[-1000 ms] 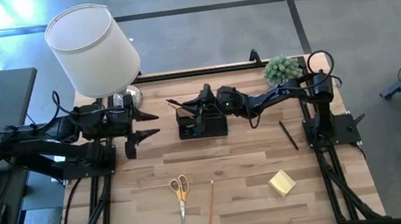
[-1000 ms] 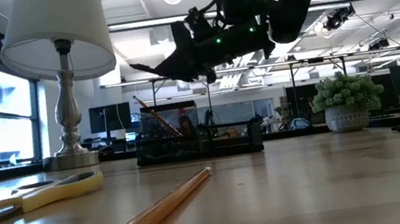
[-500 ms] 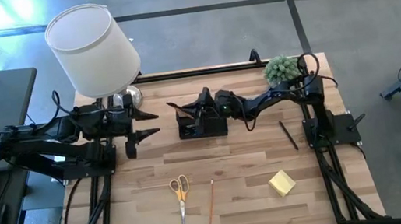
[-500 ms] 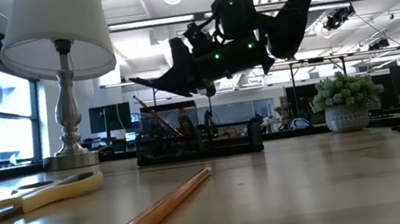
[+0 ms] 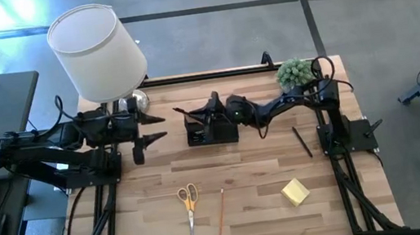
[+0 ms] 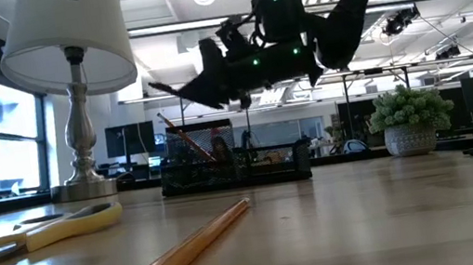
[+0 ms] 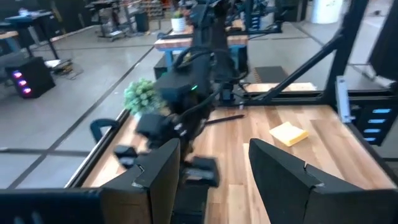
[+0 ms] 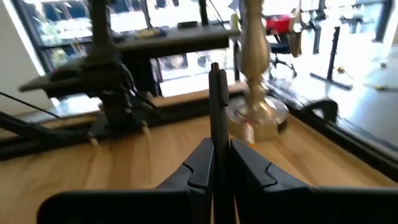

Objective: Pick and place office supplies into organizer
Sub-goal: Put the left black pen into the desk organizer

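While your right gripper (image 5: 193, 113) hovers over the organizer (image 5: 212, 129) near the tabletop's far edge, its jaws are clamped on a dark pen (image 8: 217, 93) that sticks out past the fingertips. Your left gripper (image 5: 153, 131) waits by the left edge beside the lamp (image 5: 98, 52), jaws apart and empty. You have scissors (image 5: 189, 203) and a pencil (image 5: 221, 213) near the front edge, the sticky pad (image 5: 295, 192) toward the front right corner, and another pen (image 5: 302, 141) by the right edge
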You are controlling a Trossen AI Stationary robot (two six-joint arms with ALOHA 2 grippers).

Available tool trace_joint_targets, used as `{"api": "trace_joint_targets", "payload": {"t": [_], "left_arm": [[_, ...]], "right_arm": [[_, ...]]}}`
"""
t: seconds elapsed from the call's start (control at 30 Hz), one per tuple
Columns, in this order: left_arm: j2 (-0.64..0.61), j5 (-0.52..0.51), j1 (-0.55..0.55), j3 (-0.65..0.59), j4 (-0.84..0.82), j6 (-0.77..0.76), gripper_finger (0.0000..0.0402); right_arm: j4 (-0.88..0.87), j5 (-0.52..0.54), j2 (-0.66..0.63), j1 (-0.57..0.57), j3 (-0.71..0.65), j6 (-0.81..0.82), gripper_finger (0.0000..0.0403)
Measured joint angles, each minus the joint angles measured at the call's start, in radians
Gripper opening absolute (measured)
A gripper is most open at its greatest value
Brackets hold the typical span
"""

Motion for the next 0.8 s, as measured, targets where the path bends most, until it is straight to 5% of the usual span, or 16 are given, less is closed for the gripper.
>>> {"api": "trace_joint_targets", "payload": {"t": [0.37, 0.53, 0.8], "left_arm": [[-0.002, 0.094, 0.000, -0.002, 0.041, -0.022, 0.0184], [-0.008, 0.173, 0.000, -0.106, 0.279, 0.005, 0.0184], [0.001, 0.120, 0.001, -0.238, 0.615, 0.029, 0.0184]], "right_arm": [[0.007, 0.010, -0.205, 0.069, 0.000, -0.124, 0.0026], [-0.023, 0.009, -0.317, 0.114, 0.000, -0.164, 0.0034], [-0.036, 0.005, -0.378, 0.192, 0.000, -0.212, 0.0026]]}}
